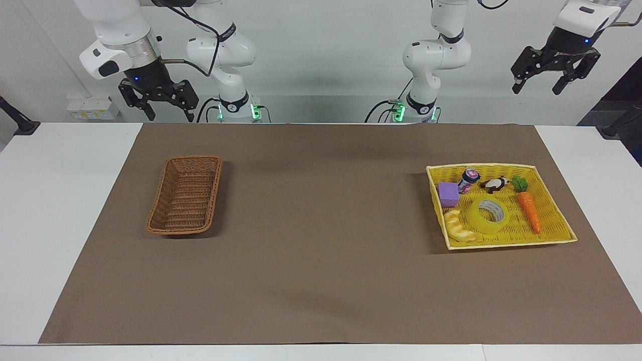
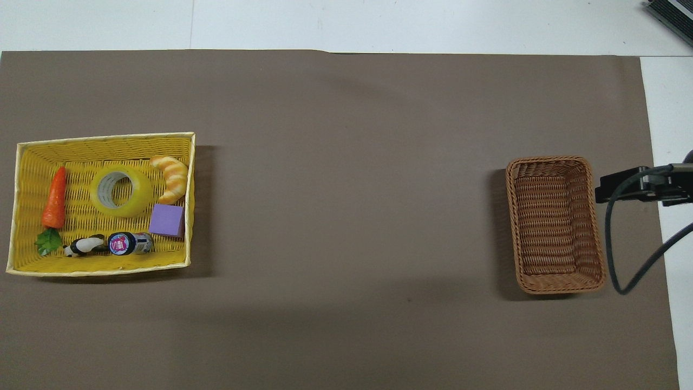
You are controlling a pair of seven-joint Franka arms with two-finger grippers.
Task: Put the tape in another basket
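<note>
A brown mat [image 1: 321,235] covers most of the white table [image 1: 65,210] and fills the centre of both views. On it sit two containers, well apart.

The yellow tray [image 1: 551,210] lies at the right of the facing view and at the left of the overhead view [image 2: 32,162], toward the left arm's end of the table. The brown basket [image 1: 185,195] lies at the left of the facing view and at the right of the overhead view [image 2: 555,225], toward the right arm's end. It holds nothing.

The tape [image 1: 489,215] lies flat in the yellow tray, core opening upward, near the tray's middle; in the overhead view it sits left of centre [image 2: 120,190]. The carrot [image 1: 527,208] lies beside it on the side away from the brown basket. The croissant [image 1: 459,226] lies just beside the tape on the opposite flank. The purple block [image 1: 448,194] sits next to the croissant, nearer the robots. A small bottle [image 1: 469,179] and a black-and-white toy [image 1: 495,184] lie along the tray edge nearest the robots.

The left gripper [image 1: 542,84] hangs high at the upper right of the facing view, fingers spread wide, holding nothing. The right gripper [image 1: 169,114] hangs at the upper left, over the table edge, fingers likewise apart and holding nothing. Both arms wait.
</note>
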